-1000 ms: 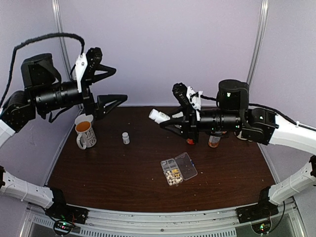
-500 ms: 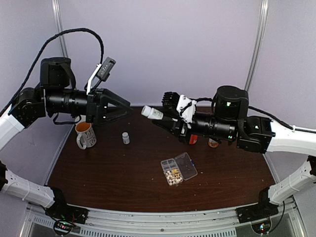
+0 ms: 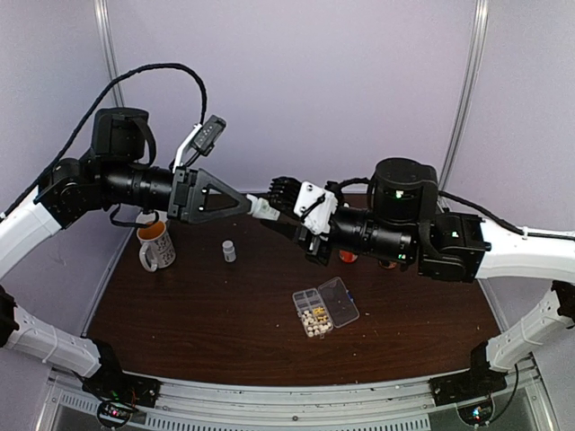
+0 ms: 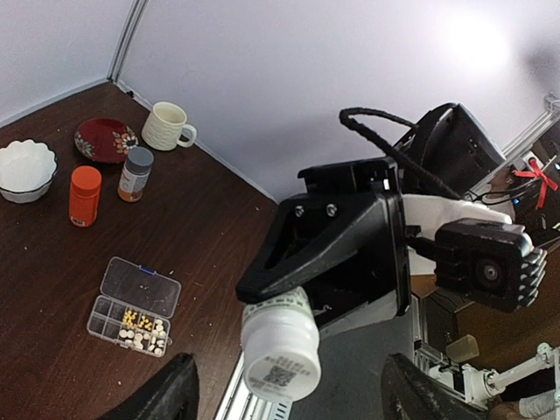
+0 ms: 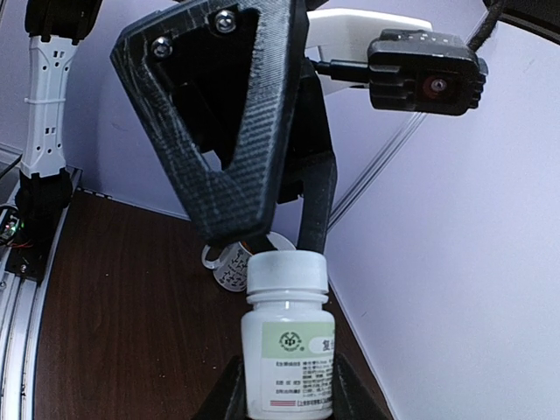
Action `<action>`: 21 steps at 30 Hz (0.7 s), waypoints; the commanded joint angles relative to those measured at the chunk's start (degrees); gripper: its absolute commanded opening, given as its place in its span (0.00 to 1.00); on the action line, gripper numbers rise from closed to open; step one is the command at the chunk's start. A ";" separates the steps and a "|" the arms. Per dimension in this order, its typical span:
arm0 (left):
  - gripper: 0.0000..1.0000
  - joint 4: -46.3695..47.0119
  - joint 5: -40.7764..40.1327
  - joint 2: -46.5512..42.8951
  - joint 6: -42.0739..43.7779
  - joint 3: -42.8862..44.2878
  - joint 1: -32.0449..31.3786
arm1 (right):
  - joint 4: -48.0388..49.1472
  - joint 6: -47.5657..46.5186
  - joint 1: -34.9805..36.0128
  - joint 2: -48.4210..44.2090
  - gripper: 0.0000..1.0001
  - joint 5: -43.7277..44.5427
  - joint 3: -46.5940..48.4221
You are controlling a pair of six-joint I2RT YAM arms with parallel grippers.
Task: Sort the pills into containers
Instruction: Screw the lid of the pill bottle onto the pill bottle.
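Right end effector [image 5: 289, 395] is clamped on the lower body of a white pill bottle [image 5: 289, 346] and holds it up in the air, lying roughly level, cap toward the other arm. Left end effector [image 4: 293, 398] is spread wide, a finger on each side of the cap; I see no contact from its wrist view.

Clear organizer box [image 4: 140, 284] sits lid-open on the surface, well below and nearer the bases than the meeting point. Some cream and yellowish pills [image 4: 140, 324] already lie in a few of its cells. I cannot see inside the bottle.

Risks as I read them:
- The cap is not centred between the left fingers. An uneven pinch could lever the bottle out of the right grip.
- The hold is low on the bottle, so twisting the cap may spin the body instead.
- With the bottle near level and away from the box, a freed cap could let pills roll out across the surface.
- The two end effectors are very close; a small overshoot means finger-on-finger contact.
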 commanded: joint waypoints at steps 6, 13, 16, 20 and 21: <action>0.67 0.30 1.51 0.27 -0.21 1.64 0.48 | -0.32 -0.99 0.48 1.52 0.00 2.93 2.69; 0.65 -0.40 0.55 -0.01 0.21 1.72 0.49 | -0.74 -0.69 0.51 1.98 0.00 3.28 2.68; 0.60 -0.43 0.88 0.26 0.26 1.80 0.47 | -1.07 -0.65 0.47 2.12 0.00 3.27 2.88; 0.59 -0.96 0.43 0.37 0.72 2.32 0.48 | -1.48 -0.58 0.45 2.27 0.00 3.16 3.19; 0.59 -0.92 0.32 0.38 0.80 2.34 0.47 | -1.43 -0.58 0.50 2.32 0.00 3.02 3.24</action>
